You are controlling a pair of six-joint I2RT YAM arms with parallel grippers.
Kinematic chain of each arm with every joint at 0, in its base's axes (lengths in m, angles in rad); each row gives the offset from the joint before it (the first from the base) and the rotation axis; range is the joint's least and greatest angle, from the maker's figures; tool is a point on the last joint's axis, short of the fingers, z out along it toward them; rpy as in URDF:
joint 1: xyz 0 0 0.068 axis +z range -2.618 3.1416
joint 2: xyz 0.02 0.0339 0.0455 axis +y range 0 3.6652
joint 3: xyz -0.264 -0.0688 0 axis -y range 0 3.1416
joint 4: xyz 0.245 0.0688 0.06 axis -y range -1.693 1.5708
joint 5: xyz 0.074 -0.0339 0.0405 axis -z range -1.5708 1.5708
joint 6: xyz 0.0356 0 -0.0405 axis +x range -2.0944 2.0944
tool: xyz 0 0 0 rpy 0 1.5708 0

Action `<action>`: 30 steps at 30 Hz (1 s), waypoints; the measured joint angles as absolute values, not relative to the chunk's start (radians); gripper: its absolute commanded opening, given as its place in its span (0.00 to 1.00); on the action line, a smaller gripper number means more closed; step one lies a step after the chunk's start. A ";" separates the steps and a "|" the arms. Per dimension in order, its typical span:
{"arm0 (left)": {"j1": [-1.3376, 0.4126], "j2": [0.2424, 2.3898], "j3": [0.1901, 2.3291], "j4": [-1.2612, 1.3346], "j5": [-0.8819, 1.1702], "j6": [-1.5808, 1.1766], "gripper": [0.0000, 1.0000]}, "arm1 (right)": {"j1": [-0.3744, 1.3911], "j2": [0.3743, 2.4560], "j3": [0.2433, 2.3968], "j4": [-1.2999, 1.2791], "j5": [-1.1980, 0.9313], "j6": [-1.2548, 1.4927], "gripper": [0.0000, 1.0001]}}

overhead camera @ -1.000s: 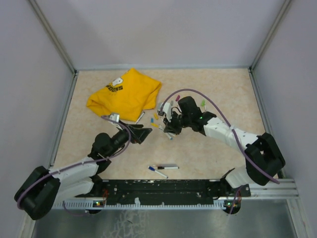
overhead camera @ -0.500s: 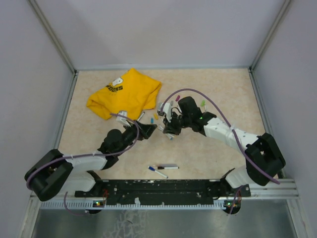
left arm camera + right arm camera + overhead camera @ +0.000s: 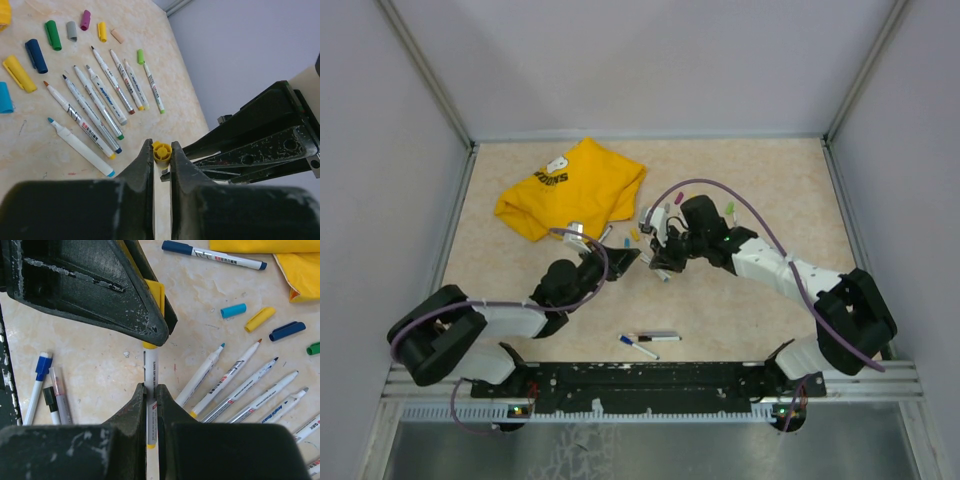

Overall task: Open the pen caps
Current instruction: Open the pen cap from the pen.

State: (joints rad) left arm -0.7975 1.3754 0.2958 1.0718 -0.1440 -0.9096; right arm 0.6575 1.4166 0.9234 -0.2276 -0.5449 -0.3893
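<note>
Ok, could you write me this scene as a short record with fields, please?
left hand: shut on the yellow cap
right hand: shut on the pen, at its barrel
cap state: on the pen, not yet pulled off
lying loose: uncapped pens in a row, loose caps beside them
also there: yellow T-shirt

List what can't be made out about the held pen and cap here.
- Right wrist: left gripper covers most of the yellow cap; whether it's off the pen can't be told.
- Left wrist: that gripper's fingers hide the barrel below the cap.
- Top external: pen and cap too small, crowded between left gripper and right gripper.
- Left wrist: light-blue cap cut by the left edge.
</note>
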 measured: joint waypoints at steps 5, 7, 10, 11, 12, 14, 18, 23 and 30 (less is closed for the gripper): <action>-0.801 1.382 0.298 1.087 -0.140 -0.920 0.00 | 0.655 1.417 0.923 -0.232 -0.556 -0.392 0.02; -0.801 1.385 0.298 1.094 -0.133 -0.920 0.00 | 0.651 1.417 0.924 -0.232 -0.564 -0.392 0.17; -0.801 1.396 0.298 1.120 -0.114 -0.918 0.00 | 0.650 1.417 0.923 -0.231 -0.580 -0.390 0.30; -0.801 1.400 0.298 1.131 -0.106 -0.916 0.00 | 0.650 1.417 0.923 -0.231 -0.587 -0.385 0.31; -0.801 1.403 0.298 1.146 -0.098 -0.915 0.00 | 0.651 1.417 0.923 -0.231 -0.596 -0.386 0.31; -0.801 1.409 0.298 1.172 -0.080 -0.911 0.00 | 0.651 1.418 0.923 -0.231 -0.609 -0.381 0.29; -0.801 1.420 0.298 1.213 -0.054 -0.901 0.00 | 0.651 1.427 0.923 -0.231 -0.624 -0.378 0.00; -0.797 1.423 0.284 1.242 -0.053 -0.874 0.00 | 0.646 1.435 0.923 -0.230 -0.632 -0.362 0.00; -0.610 1.308 0.278 1.207 -0.008 -0.850 0.00 | 0.638 1.470 0.933 -0.207 -0.665 -0.353 0.00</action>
